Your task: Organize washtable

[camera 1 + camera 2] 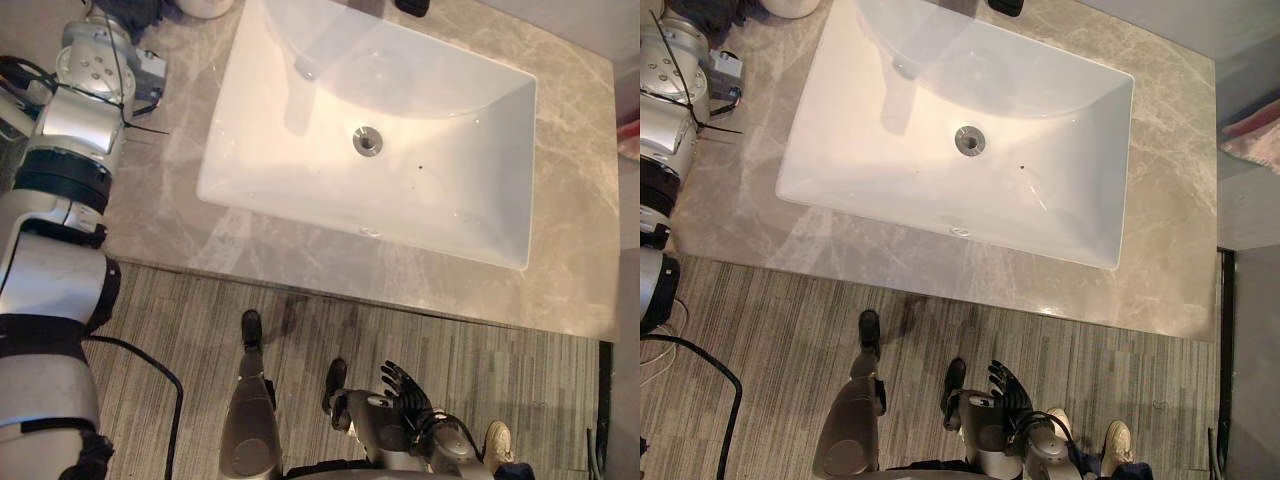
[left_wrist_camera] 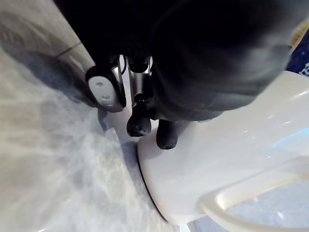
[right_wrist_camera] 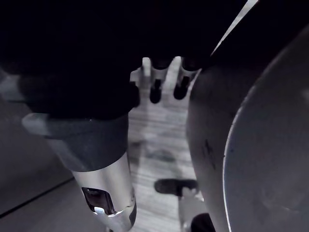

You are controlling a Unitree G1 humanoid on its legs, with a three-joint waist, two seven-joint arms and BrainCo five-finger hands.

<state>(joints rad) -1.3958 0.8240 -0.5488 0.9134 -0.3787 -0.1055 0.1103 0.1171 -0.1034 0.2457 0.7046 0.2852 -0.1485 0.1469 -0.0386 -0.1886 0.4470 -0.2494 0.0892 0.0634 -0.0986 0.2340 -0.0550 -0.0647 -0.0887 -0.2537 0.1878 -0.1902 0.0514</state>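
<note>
Left hand (image 2: 140, 123) of mine is at the far left corner of the bench (image 1: 570, 200). Its fingers are mostly curled in, their dark tips touch the wall of a white cup (image 2: 207, 159), and the thumb stays apart from the cup; nothing is grasped. The cup stands on the bench, its handle turned away from my fingers.

A white rectangular basin (image 1: 300, 170) takes most of the bench. The bench strip left of the basin is narrow and my left arm lies over it. The front strip is also narrow, and the right strip is no wider than the left one.

From the head camera the cup is a white curve at the picture's far edge, just beside my hand's dark cover. The wrist view gives the contact itself.

Right hand (image 1: 405, 385) hangs low over the striped floor (image 1: 480, 370), fingers relaxed and spread, holding nothing, well apart from the bench. A light shoe (image 1: 497, 440) of a person is near it. The drain (image 1: 368, 140) sits in the basin's middle, and a black thing (image 1: 412, 6) lies at the far edge.
</note>
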